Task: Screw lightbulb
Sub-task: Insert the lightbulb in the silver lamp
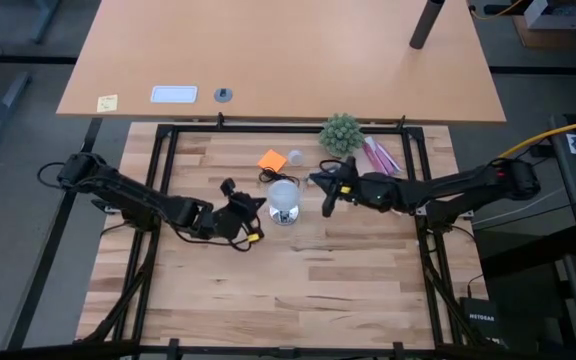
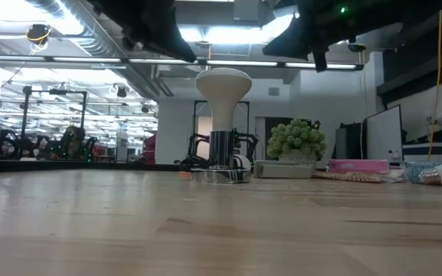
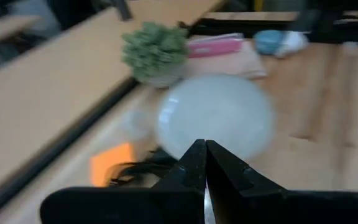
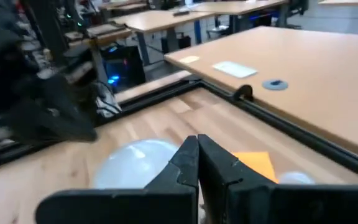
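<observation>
On the pale, grained wooden table [image 1: 298, 290], the frosted, pear-shaped lightbulb [image 1: 284, 194] is seen upright in its shiny round base [image 2: 220, 175], flanked above by the left gripper [image 1: 252, 205] and right gripper [image 1: 326, 190], both pressed together; for turning, opened fingers and a gentle, centred grasp would be needed.

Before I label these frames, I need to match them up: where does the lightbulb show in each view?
High view: the lightbulb sits mid-table between the two arms, on a silver base.
Low view: centre, upright, white head above the silver base.
Left wrist view: a large pale blur just beyond the shut left pincer.
Right wrist view: low, partly behind the shut right pincer; bulb.
Shared landmark: the orange note.
</observation>
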Robot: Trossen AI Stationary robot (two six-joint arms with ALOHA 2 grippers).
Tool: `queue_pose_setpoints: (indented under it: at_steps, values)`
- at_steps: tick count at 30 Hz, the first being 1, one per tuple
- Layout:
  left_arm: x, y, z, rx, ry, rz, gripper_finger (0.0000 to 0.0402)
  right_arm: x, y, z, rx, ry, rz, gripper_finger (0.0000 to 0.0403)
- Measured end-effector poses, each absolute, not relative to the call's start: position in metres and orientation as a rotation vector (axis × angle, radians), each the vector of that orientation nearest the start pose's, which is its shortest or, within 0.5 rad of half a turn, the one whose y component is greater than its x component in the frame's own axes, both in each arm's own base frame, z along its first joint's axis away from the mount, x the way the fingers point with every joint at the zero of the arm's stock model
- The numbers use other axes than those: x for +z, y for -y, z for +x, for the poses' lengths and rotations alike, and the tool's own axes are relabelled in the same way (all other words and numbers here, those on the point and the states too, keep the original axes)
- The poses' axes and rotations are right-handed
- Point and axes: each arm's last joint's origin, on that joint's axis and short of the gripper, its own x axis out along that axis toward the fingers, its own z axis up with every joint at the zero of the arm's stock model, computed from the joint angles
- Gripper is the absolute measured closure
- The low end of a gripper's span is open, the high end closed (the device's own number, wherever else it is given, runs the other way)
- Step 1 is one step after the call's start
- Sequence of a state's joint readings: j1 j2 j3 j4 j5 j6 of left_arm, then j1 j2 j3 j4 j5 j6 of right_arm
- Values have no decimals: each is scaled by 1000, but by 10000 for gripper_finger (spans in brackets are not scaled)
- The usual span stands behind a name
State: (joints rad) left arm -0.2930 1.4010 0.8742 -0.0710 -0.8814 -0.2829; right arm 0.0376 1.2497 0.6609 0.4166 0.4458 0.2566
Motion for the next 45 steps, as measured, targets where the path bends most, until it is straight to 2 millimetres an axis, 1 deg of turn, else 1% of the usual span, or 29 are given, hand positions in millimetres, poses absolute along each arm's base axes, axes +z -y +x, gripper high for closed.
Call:
queue_pose_setpoints:
  at_steps: [3,8,12,15,17,25,30,37,41,45]
  values:
    - [241,67,285,574,-423,11,400,242,2,273,-429,-151,202,397]
    - [231,70,289,547,-455,3,400,222,2,285,-433,-200,194,397]
    - [225,72,292,529,-478,-6,400,212,1,293,-417,-202,197,397]
    - [223,71,293,536,-482,-3,400,208,1,295,-418,-212,198,397]
    - [223,69,293,563,-478,14,400,207,0,295,-418,-212,220,397]
    - [223,58,294,635,-479,43,400,207,-2,296,-324,-213,335,397]
    - [223,50,295,669,-481,43,400,207,-4,296,-281,-212,423,397]
    - [223,39,298,700,-476,25,400,206,-8,297,-177,-241,517,397]
    - [223,31,298,723,-480,19,400,206,-9,297,-158,-242,524,397]
    - [223,29,298,732,-486,37,400,209,-12,297,-141,-226,479,397]
